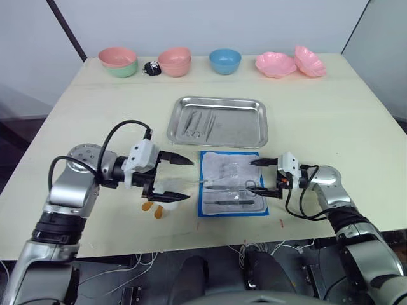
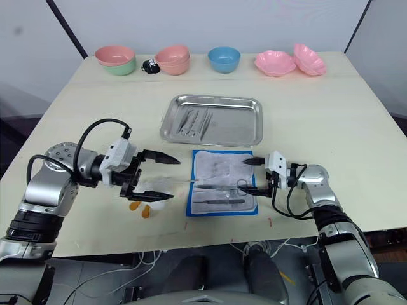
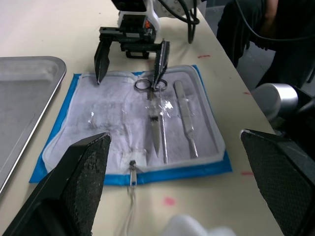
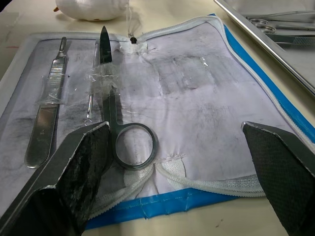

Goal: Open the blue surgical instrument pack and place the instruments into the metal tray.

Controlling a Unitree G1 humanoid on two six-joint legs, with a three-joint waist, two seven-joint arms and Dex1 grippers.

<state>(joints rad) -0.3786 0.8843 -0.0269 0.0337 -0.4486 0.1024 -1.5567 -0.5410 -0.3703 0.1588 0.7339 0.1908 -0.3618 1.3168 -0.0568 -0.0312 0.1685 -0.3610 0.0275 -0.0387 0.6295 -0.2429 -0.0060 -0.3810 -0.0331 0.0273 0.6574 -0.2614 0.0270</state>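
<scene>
The blue surgical instrument pack [image 1: 210,211] lies unfolded flat on the table, white lining up, just in front of the metal tray [image 1: 251,122]. Ring-handled scissors [image 4: 110,98] and a flat slim tool [image 4: 47,103] rest on the lining under clear straps. Other instruments [image 1: 197,124] lie in the tray's left half. My right gripper [image 1: 252,176] is open at the pack's right edge, one finger [image 3: 161,61] beside the scissors' ring. Left of the pack, my left gripper [image 1: 189,180] is open and holds nothing.
A white crumpled wad [image 1: 166,192] and small orange bits [image 1: 152,208] lie under my left gripper. Along the far edge stand a pink-and-green bowl stack [image 1: 118,61], pink bowls [image 1: 175,61], a blue bowl [image 1: 225,61], two pink dishes [image 1: 275,64] and a small black object [image 1: 151,68].
</scene>
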